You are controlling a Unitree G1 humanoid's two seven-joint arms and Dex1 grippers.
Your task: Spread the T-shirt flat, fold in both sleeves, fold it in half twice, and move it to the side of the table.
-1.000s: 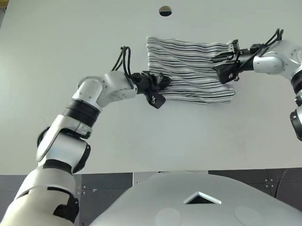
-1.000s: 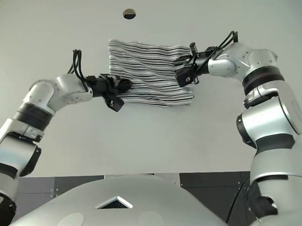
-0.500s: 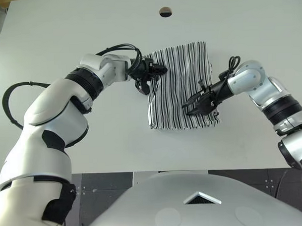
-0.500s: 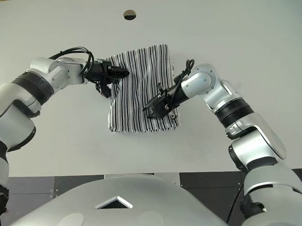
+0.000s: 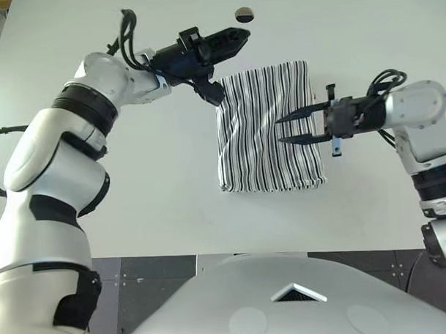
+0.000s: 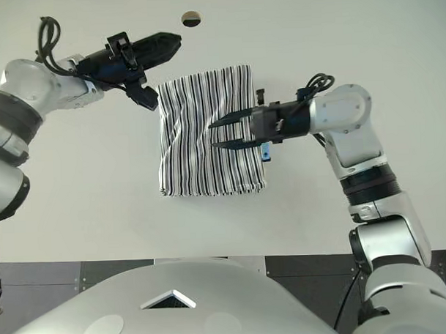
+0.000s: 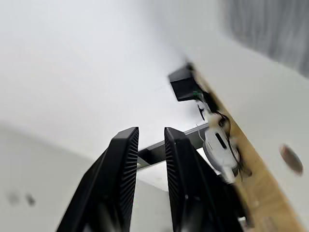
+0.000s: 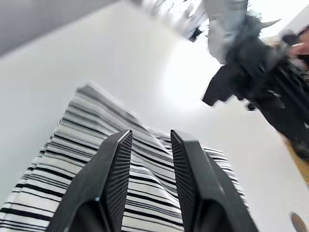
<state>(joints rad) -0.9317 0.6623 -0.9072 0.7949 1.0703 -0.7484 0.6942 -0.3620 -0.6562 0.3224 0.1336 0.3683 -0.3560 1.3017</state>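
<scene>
T-shirt [image 5: 266,129], folded into a striped rectangle, lies mid-frame on the tabletop [image 5: 136,185], long axis running top to bottom. Right gripper [image 5: 280,131], fingers spread and empty, hovers over its right half. Left gripper [image 5: 240,36], fingers narrowly parted, hangs beyond its upper-left corner.

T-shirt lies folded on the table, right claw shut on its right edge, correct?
No. The T-shirt lies folded on the table, but the right claw is open above its right edge, holding nothing; the left eye view shows its fingers apart.
</scene>
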